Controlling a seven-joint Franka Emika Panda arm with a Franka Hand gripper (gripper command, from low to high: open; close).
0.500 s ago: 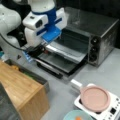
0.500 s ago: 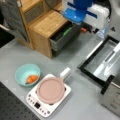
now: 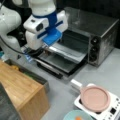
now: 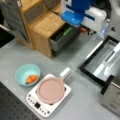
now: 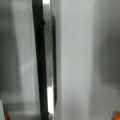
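Note:
In both front views my gripper [image 3: 28, 56] [image 4: 104, 31] hangs from the white and blue hand over the outer edge of the open door [image 3: 62, 60] [image 4: 102, 60] of a steel toaster oven [image 3: 100, 37]. Its fingers point down near the door's black handle [image 3: 48, 70], and nothing shows between them. The wrist view looks straight down on the door's dark edge and handle [image 5: 53, 60], with the orange fingertips just in sight at the bottom corners.
A pan with a pink lid [image 3: 95, 98] [image 4: 51, 90] sits on a white induction cooker [image 4: 37, 103]. A teal bowl [image 4: 23, 71] holds a carrot. A wooden cabinet [image 3: 22, 92] [image 4: 47, 23] with an open drawer [image 4: 62, 35] stands close to the arm.

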